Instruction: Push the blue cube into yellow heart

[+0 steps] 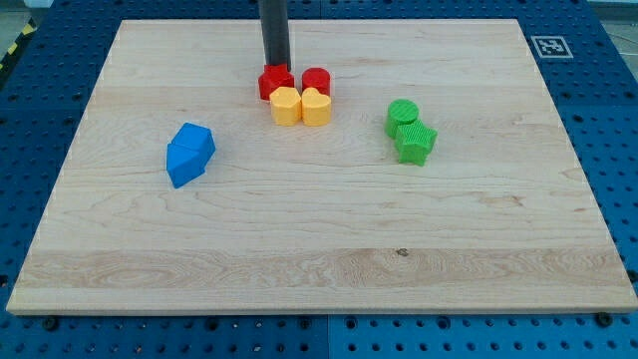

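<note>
Wooden board (319, 239), pale grain, sitting on a blue pegboard table (618, 120). Counting what's on it: two red blocks, two yellow, two green, and what looks like two blue ones jammed together, so eight pieces total if I'm reading the blue clump right.

The blue cube (195, 142) is over on the view's left, roughly mid-height on the board, well apart from everything else. It's touching a second blue block (181, 168) just below-left of it, and the two merge into one lumpy shape, so honestly it's hard to tell where one ends and the other starts. Faceted top, bright blue, catching some light on the upper faces.

The yellow heart (316, 107) is up near the view's top centre, touching a yellow block (286, 106) on its left. Right behind those sit a red block (276, 80) and a red cylinder (316, 81), all four packed into a tight little square.

The green cylinder (403, 116) and a green block (416, 144) are on the view's right, touching each other.

No claw on this rig, just a dark rod. My tip (275, 66) is at the top edge of the left red block, looks like touching it, far from the blue cube.
</note>
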Controlling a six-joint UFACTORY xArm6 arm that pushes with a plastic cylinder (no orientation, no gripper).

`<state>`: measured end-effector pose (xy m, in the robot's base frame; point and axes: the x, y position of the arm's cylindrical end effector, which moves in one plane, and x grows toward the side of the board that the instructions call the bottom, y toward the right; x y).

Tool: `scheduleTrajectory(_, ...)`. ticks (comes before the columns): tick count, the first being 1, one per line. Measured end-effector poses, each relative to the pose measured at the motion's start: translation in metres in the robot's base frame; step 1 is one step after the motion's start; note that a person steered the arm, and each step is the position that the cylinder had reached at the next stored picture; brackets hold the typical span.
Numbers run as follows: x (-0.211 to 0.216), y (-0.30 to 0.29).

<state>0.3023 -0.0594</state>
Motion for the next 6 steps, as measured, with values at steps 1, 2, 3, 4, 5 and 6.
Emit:
scheduleTrajectory(1,0.008,0.003)
scheduleTrajectory(2,0.008,0.006)
scheduleTrajectory(3,-0.007,0.008)
scheduleTrajectory(4,-0.045,-0.005)
scheduleTrajectory(5,-0.051,-0.056)
scheduleTrajectory(6,-0.026,-0.096)
